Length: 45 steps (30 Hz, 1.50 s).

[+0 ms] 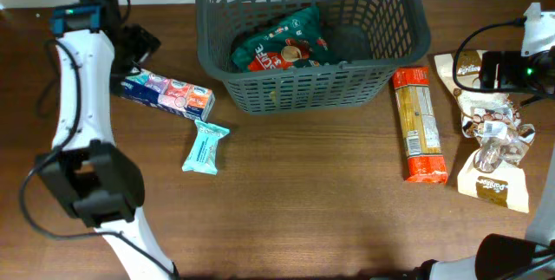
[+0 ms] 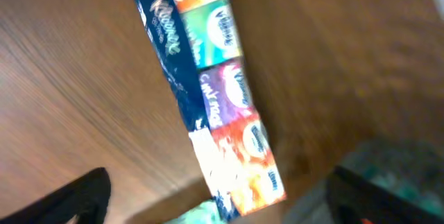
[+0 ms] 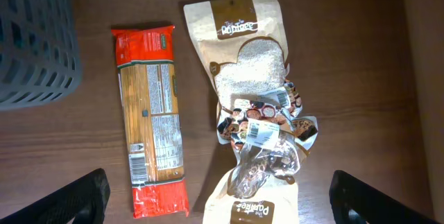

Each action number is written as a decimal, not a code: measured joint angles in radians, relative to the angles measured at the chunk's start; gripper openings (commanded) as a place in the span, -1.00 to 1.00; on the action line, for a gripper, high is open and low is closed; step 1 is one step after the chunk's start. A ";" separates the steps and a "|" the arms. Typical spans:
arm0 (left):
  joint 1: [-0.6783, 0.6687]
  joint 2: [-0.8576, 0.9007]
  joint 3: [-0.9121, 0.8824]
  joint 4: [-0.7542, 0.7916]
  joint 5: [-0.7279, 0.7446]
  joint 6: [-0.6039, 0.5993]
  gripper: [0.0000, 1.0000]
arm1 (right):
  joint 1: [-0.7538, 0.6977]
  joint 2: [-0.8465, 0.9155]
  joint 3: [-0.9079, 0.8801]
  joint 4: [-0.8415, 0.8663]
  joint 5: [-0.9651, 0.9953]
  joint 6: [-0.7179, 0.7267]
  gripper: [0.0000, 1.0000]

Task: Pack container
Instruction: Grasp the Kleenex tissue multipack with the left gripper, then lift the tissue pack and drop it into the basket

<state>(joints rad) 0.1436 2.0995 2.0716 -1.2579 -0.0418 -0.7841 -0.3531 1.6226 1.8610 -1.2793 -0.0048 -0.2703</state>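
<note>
The container (image 1: 314, 89) sits at the far middle of the table (image 1: 303, 202), and there's a green-and-red snack packet (image 1: 282, 48) lying inside it. Left claw (image 2: 234, 197) hangs over a Kleenex tissue pack (image 2: 215, 92), fingers spread wide, holding nothing. Right claw (image 3: 223, 200) is spread wide and empty too, above the spaghetti pack (image 3: 149, 120) and some beige bags (image 3: 250, 64). A teal bar (image 1: 205, 146) lies near the tissues.
</note>
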 measured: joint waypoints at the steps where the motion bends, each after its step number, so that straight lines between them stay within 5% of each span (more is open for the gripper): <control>1: 0.000 0.023 -0.011 0.013 0.000 -0.027 0.99 | 0.000 0.000 0.000 0.000 0.000 0.000 0.98; 21: 0.000 0.298 -0.024 0.093 0.001 -0.228 0.99 | 0.000 0.000 0.000 0.000 0.000 -0.001 0.98; 23: 0.000 0.312 -0.024 0.093 0.001 -0.231 0.57 | 0.000 0.000 0.000 0.000 0.000 0.000 0.98; 25: 0.000 0.324 -0.024 0.092 0.008 -0.236 -0.29 | 0.000 0.000 0.000 0.000 0.000 0.000 0.98; 26: 0.000 0.328 -0.024 0.085 0.008 -0.237 -0.57 | 0.000 0.000 0.000 0.000 0.000 0.000 0.98; 28: 0.000 0.326 -0.018 0.073 0.009 -0.237 -0.95 | 0.000 0.000 0.000 0.000 0.000 0.000 0.98; 38: 0.016 0.317 0.039 -0.064 0.043 0.000 -0.96 | 0.000 0.000 0.000 0.000 0.000 0.000 0.98; 45: 0.039 0.252 0.325 -0.198 0.058 0.250 -0.79 | 0.000 0.000 0.000 0.000 0.000 0.000 0.98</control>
<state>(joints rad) 0.1825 2.3516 2.3966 -1.4563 0.0158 -0.5343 -0.3531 1.6226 1.8610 -1.2793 -0.0048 -0.2699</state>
